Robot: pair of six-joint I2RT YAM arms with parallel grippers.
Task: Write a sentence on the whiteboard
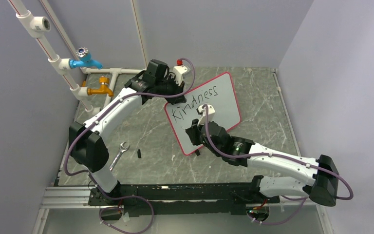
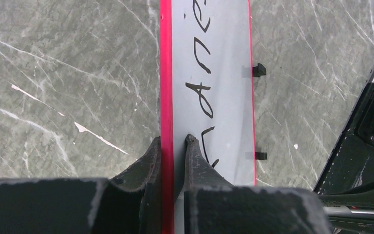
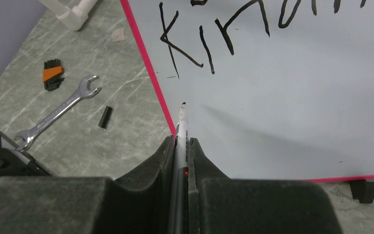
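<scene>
The whiteboard (image 1: 219, 109), white with a thin red rim, is held up slanted over the middle of the table. One word of the sentence (image 1: 195, 103), "Kindness", runs in black along its top line. My left gripper (image 1: 177, 92) is shut on the board's upper left rim; in the left wrist view its fingers (image 2: 173, 141) pinch the red edge of the whiteboard (image 2: 224, 97). My right gripper (image 1: 191, 131) is shut on a grey-and-white marker (image 3: 181, 131). The marker's black tip sits just inside the whiteboard's (image 3: 282, 107) left rim, below the "K".
A steel wrench (image 1: 118, 155) and a small black cap (image 1: 140, 153) lie on the marble table left of the board. White pipes with a blue tap (image 1: 85, 61) and a yellow tap (image 1: 101, 89) stand at the back left. Grey walls enclose three sides.
</scene>
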